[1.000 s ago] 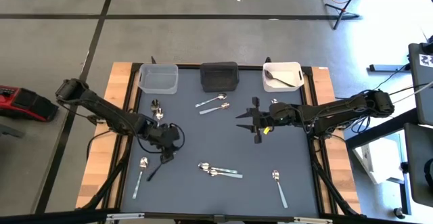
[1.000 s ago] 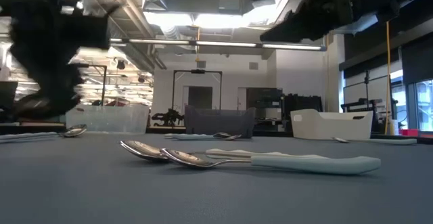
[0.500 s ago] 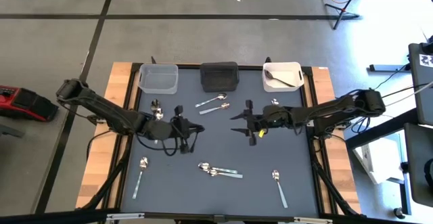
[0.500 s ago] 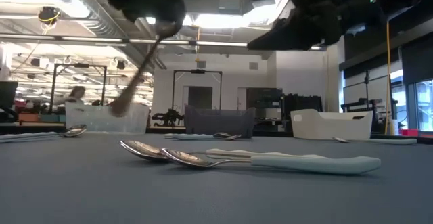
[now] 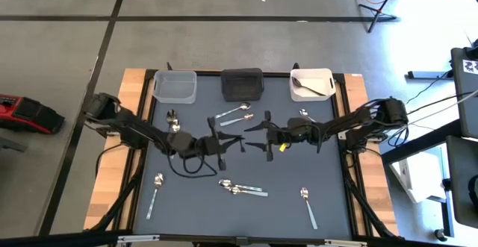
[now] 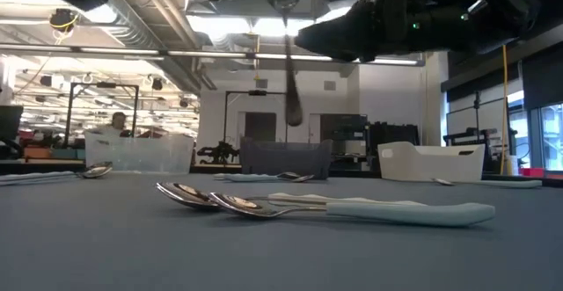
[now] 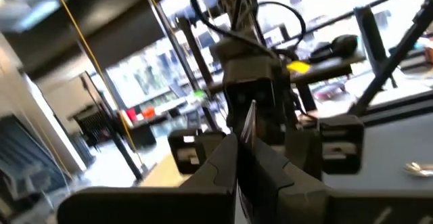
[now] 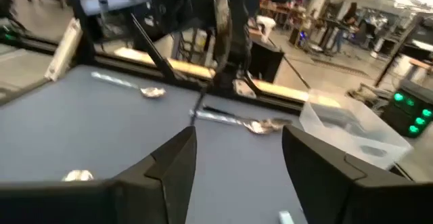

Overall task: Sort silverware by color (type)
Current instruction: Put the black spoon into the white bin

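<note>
My left gripper (image 5: pixel 228 142) hovers over the mat's middle, shut on a dark spoon (image 6: pixel 291 78) that hangs well above the table. My right gripper (image 5: pixel 255 136) is open and faces it from the right, a short gap away. Its wide-spread fingers frame the spoon (image 8: pixel 220 17) in the right wrist view. Several silver spoons lie flat on the mat: a pair (image 5: pixel 242 189) near the front, one at the left (image 5: pixel 155 185), one at the right (image 5: pixel 308 204) and two by the black bin (image 5: pixel 234 115). One spoon lies in the white bin (image 5: pixel 311 83). My left gripper pinches the dark spoon's bowl end between its two fingers, which come level from the table's left. The spoon hangs nearly upright below the fingers, handle end (image 6: pixel 293 115) down and lifted clear of the mat.
A clear bin (image 5: pixel 175 86), a black bin (image 5: pixel 243 83) and the white bin stand in a row along the far edge. Two more spoons (image 5: pixel 172 121) lie beside the left arm. Wooden rails (image 5: pixel 131 113) border the mat. A person shows far off in the room (image 6: pixel 118 122).
My left gripper has risen from the mat's left side with the dark spoon and swept right to the middle. The spoon has swung from slanting to hanging upright. My right gripper has moved left toward it, so the two now face each other closely.
</note>
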